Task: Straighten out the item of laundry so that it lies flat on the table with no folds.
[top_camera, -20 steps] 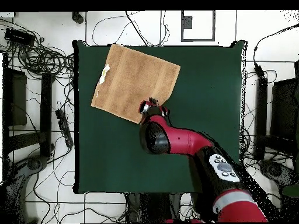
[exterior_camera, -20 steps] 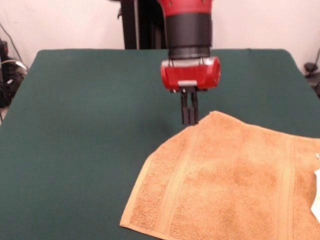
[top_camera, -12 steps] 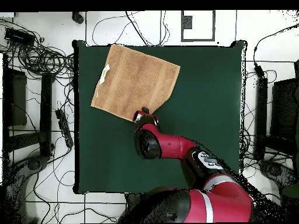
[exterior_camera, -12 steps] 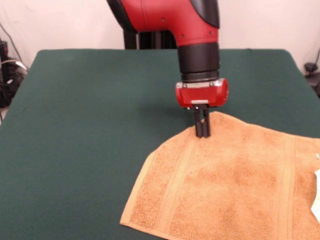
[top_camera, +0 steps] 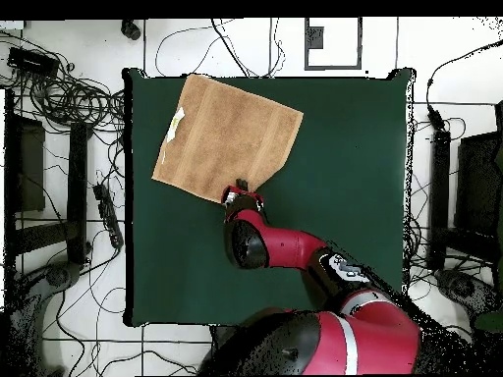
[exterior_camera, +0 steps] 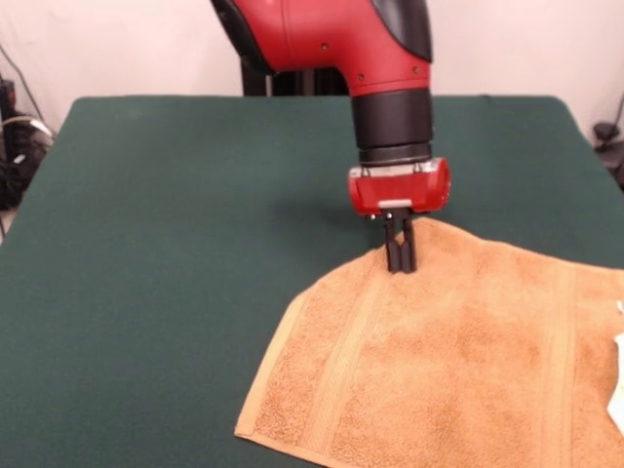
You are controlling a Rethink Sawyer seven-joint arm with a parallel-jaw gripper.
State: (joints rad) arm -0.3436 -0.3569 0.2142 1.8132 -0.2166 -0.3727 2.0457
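Observation:
The item of laundry is an orange-tan towel with woven bands, spread at the lower right of the front view and cut off by the picture's edges. A white label shows at its right edge. My gripper points down at a slant with its two dark fingers close together, their tips resting on the towel just inside its far corner. Nothing shows between the fingers. From overhead the towel lies skewed at the upper left of the green table, and the gripper stands at its lower corner.
Cables, stands and floor markings surround the table in the overhead view. The red arm stretches across the table's lower middle there.
The gripper has moved from just off the towel's corner onto the towel and lowered until its tips touch the cloth. The towel has barely shifted.

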